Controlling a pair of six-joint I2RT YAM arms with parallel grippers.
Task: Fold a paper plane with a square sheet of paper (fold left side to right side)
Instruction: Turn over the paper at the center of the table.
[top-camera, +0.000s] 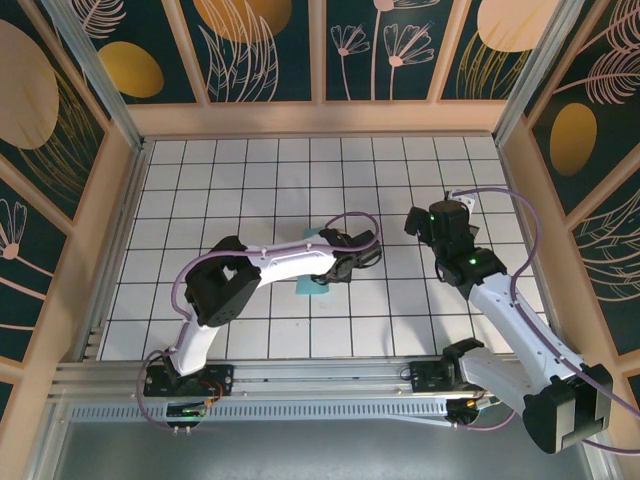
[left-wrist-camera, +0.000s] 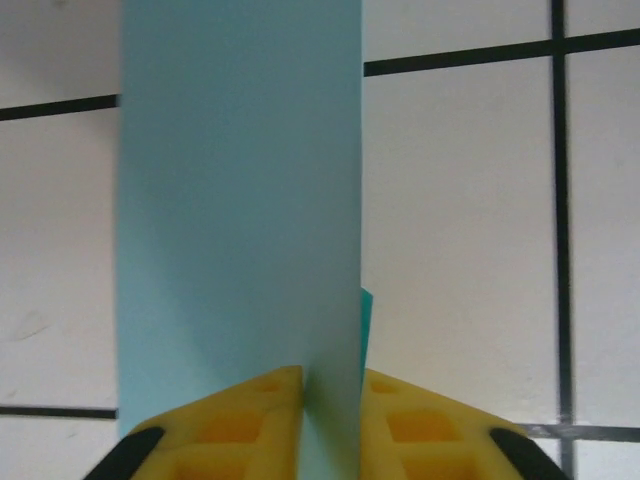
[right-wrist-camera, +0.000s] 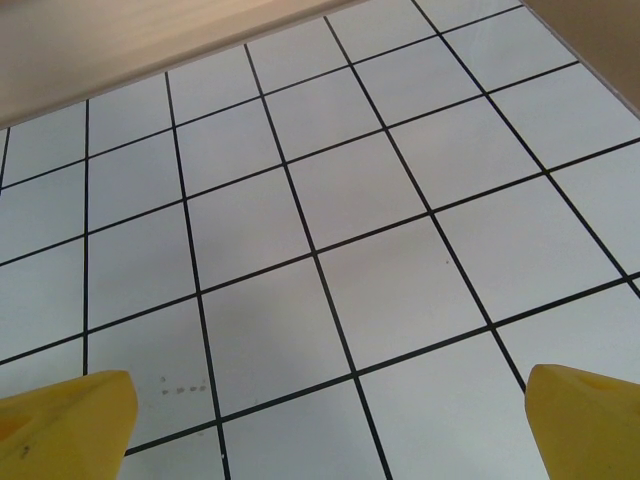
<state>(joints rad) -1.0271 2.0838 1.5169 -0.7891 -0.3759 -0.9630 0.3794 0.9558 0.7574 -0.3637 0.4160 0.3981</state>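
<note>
The square sheet of paper is light turquoise-blue and lies folded as a long upright strip on the white tiles. A darker sliver of a lower layer peeks out at its right edge. In the top view the sheet lies mid-table under my left wrist. My left gripper straddles the strip's right edge, its yellow fingers narrowly parted around it. To the right of the sheet, my right gripper hangs wide open over bare tiles, holding nothing. The paper plane is out of view.
The white tiled table is ringed by wooden walls. The left arm's elbow sits left of the paper. The right arm runs along the right side.
</note>
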